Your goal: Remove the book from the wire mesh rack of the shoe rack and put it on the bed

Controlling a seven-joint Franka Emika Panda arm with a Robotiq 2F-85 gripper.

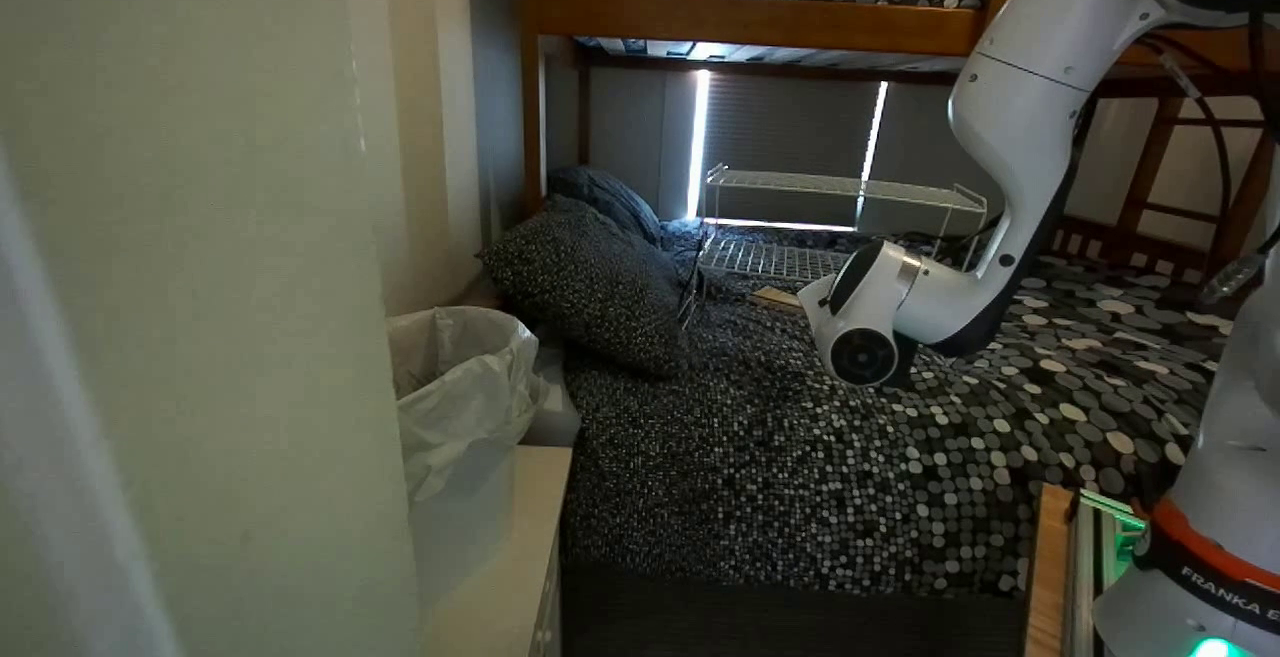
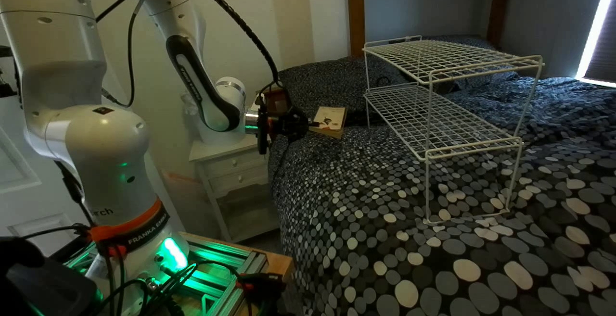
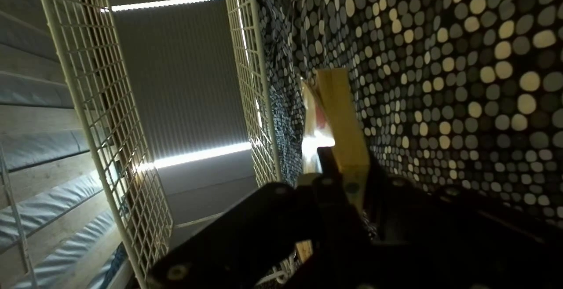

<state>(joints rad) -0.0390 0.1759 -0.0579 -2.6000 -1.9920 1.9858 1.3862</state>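
paperback (image 2: 331, 118), pinched by the robotiq gripper (image 2: 312, 124) and clear of the wire mesh rack (image 2: 435, 116), juts straight ahead, on or above the bed (image 2: 375, 200), can't tell which, toward the pillow-end edge, so straight down looks the call.

I can see the bed (image 2: 375, 244) carrying the rack (image 2: 445, 119), upright, and pillows (image 1: 590, 287) near one end of it, but from this distance I can't tell whether the book (image 2: 330, 118) touches the bed.
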